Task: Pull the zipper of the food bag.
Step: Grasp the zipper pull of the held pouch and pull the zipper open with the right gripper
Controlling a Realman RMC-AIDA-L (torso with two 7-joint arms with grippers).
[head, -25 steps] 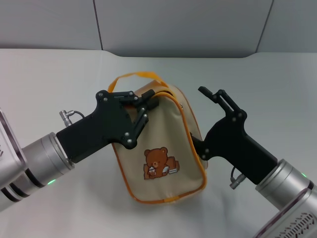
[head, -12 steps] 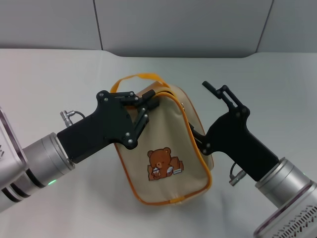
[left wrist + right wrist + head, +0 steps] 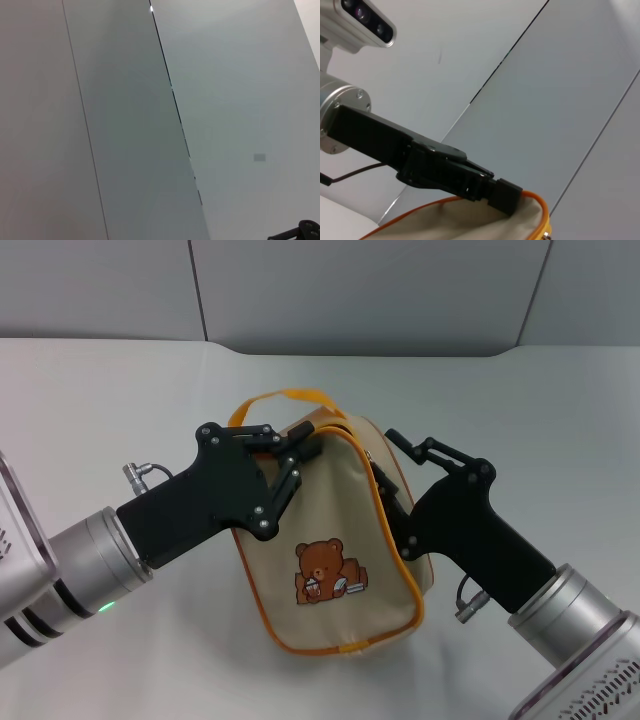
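The food bag (image 3: 325, 540) is a beige pouch with orange piping, an orange loop strap (image 3: 285, 397) and a brown bear picture facing me. My left gripper (image 3: 297, 453) is shut on the bag's upper left corner and holds it upright. The right wrist view shows that grip on the fabric (image 3: 502, 198). My right gripper (image 3: 388, 465) is pressed against the bag's right side at the dark zip track (image 3: 384, 490). Its lower finger lies over the track and the other is raised clear of it. A small metal piece of the zipper shows near the top of that side.
The bag rests on a white table (image 3: 120, 390), with a grey panelled wall (image 3: 360, 290) behind. The left wrist view shows wall panels (image 3: 150, 125) and a bit of the gripper. Both forearms flank the bag low in the head view.
My right gripper has risen slightly and partly closed at the bag's zip side. The bag shifted slightly. My left gripper has kept its hold.
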